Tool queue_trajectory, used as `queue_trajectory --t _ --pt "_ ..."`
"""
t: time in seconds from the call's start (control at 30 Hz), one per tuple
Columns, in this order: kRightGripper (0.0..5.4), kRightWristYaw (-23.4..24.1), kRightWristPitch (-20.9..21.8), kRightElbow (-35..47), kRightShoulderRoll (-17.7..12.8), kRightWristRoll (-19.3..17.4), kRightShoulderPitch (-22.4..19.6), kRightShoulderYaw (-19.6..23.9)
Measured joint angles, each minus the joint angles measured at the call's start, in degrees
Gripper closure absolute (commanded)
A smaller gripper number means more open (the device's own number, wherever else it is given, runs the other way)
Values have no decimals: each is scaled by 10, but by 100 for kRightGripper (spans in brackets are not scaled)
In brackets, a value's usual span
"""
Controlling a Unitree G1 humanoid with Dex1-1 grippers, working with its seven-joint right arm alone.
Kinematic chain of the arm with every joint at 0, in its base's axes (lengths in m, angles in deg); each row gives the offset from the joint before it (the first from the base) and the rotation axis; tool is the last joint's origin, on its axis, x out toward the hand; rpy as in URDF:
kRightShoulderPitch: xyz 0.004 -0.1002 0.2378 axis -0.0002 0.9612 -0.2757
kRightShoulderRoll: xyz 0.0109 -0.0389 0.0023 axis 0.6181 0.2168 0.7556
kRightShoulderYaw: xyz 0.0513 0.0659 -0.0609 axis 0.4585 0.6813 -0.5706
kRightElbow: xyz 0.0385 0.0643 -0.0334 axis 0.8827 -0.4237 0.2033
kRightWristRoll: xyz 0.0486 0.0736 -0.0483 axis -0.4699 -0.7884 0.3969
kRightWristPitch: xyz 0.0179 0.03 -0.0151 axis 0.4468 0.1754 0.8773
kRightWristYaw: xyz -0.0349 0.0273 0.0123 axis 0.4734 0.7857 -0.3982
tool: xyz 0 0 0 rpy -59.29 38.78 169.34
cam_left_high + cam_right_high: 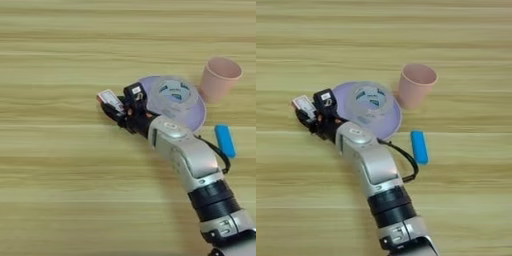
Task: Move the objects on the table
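- The gripper (116, 104) is at the left end of the silver arm (192, 157), just left of the plate (197, 117). Its two black fingers are closed on the small red-and-white box (109, 97); the box sits between them, at the far-left tip.
- I cannot tell if the box rests on the table (60, 190) or is a little above it.
- The step in hand seems to be carrying the box. To do it well, I think the fingers should keep a firm hold, because the box is flat and thin and may slip or turn. The arm should also move slowly near the plate, since the wrist is close to its left rim.
- The tape roll (174, 93) lies on the lilac plate, just right of the gripper and a little further away.
- The pink cup (219, 77) stands upright at the far right, just beside the plate's right edge; I cannot tell if they touch.
- A blue stick-shaped thing (225, 140) lies on the table right of the arm, nearer than the cup, apart from the plate.
- A black cable (406, 162) loops beside the forearm; a wide swing may bring it near the blue thing.
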Motion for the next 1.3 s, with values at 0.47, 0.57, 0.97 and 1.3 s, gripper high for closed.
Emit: queue_trajectory --t 0.47,0.57,0.97,1.3 --pt "330 -10 30 -63 12 24 -1 -1" --pt "330 -10 37 -69 14 29 -2 0" --pt "272 -13 38 -77 16 36 -7 1" --pt "138 -15 39 -77 21 42 -7 -1"
